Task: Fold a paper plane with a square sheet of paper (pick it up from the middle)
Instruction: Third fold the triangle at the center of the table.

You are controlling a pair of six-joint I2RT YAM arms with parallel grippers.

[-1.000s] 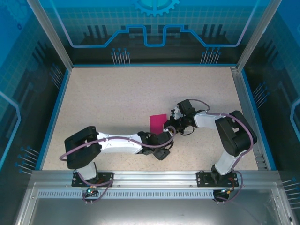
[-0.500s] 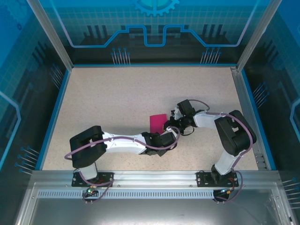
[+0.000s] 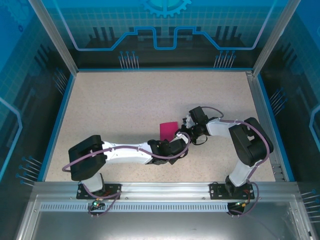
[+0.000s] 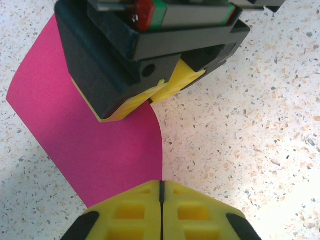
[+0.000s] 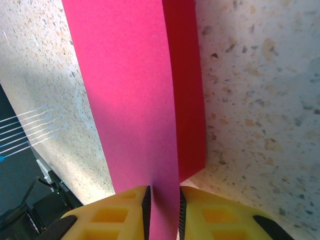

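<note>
Left gripper (image 4: 161,200) pinches the paper (image 4: 90,145) at its corner while right gripper (image 4: 150,99) straddles the curled edge, grip unclear, seemingly to bend it into a fold.

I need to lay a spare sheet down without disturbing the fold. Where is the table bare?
Bare: the far half of the table up to the back blue border, and the left side along that border. Crowded: near centre, where the left gripper and right gripper meet at the pink paper.
</note>
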